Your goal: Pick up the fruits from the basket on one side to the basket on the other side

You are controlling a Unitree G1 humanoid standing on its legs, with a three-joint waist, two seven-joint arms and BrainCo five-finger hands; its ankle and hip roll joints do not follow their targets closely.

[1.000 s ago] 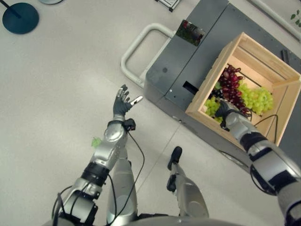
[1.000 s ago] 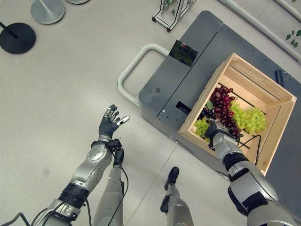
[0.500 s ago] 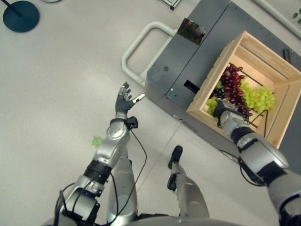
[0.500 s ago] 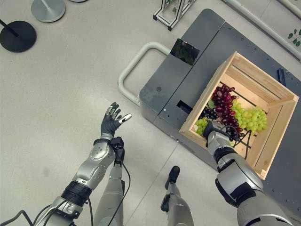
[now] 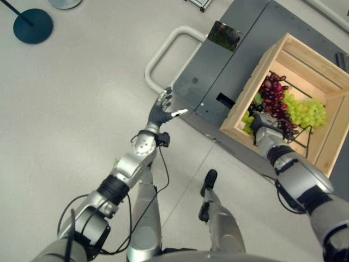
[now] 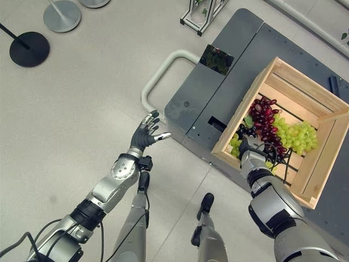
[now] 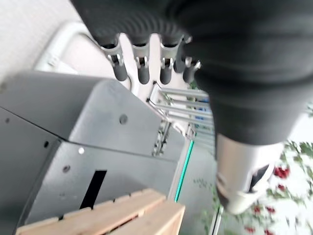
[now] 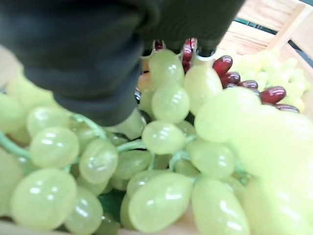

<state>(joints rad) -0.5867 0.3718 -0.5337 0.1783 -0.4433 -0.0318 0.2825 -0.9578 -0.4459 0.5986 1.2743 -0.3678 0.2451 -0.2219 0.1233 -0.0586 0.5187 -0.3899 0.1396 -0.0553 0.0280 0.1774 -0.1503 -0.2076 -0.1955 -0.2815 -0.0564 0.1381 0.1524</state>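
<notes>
1. Since a second ago your left hand (image 5: 162,112) has swung up and right, from open floor to just beside the grey cart (image 6: 218,87) and its white handle (image 5: 163,57); fingers straight and spread, holding nothing.
2. Nearest you, lower right of the frame, your right hand (image 6: 250,148) reaches over the near wall of the wooden crate (image 6: 322,158) into the fruit. Its fingers are buried among the green grapes (image 8: 161,137), so you cannot tell whether they have closed.
3. Further in, the red grapes (image 6: 264,120) lie across the crate's middle, with another green bunch (image 5: 308,112) toward the right.
4. Progress, as far as I can judge: nothing has been lifted out, and the fruit lies in this one crate. The grasp and carry remain.
</notes>
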